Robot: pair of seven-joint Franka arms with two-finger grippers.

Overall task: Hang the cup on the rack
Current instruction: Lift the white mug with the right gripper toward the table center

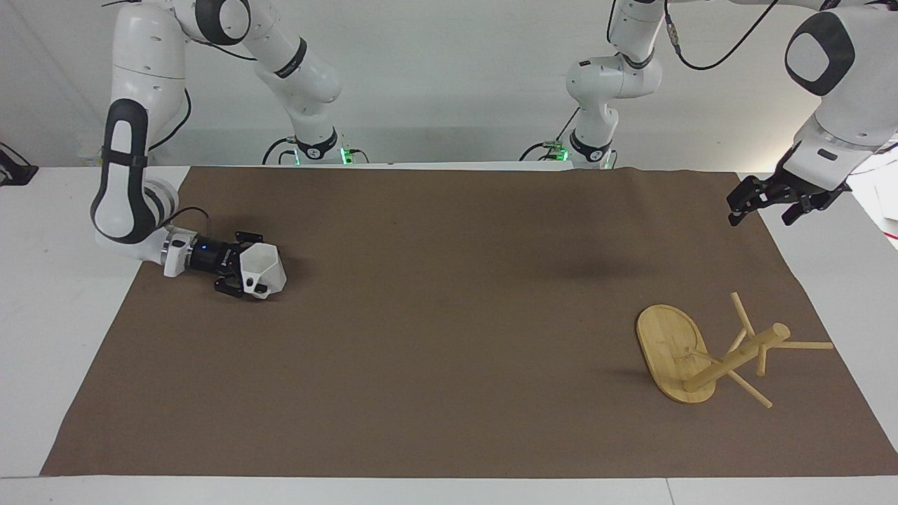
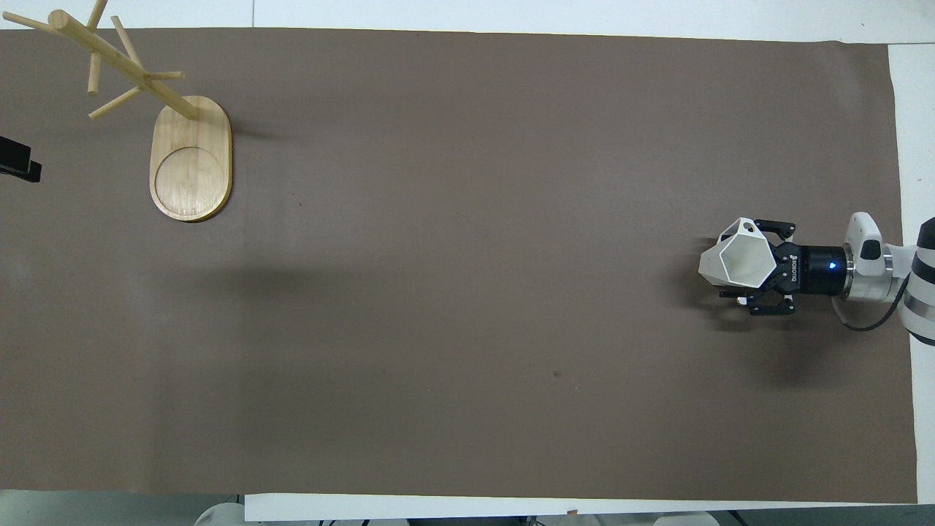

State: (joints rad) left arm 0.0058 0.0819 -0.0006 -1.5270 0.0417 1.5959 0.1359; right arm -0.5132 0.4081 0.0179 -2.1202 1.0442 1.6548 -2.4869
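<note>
The white faceted cup (image 1: 265,268) (image 2: 739,263) lies tipped on the brown mat at the right arm's end, its mouth turned up toward the overhead camera. My right gripper (image 1: 252,277) (image 2: 736,264) lies low over the mat and straddles the cup, one finger on each side, jaws still open with a small gap showing at one fingertip. The bamboo rack (image 1: 673,351) (image 2: 190,157) stands at the left arm's end, farther from the robots, with bare pegs. My left gripper (image 1: 761,207) (image 2: 18,164) waits open in the air over the mat's edge, holding nothing.
The brown mat (image 1: 449,315) covers most of the white table. Nothing else lies between the cup and the rack. White table strips (image 1: 42,315) border the mat at both ends.
</note>
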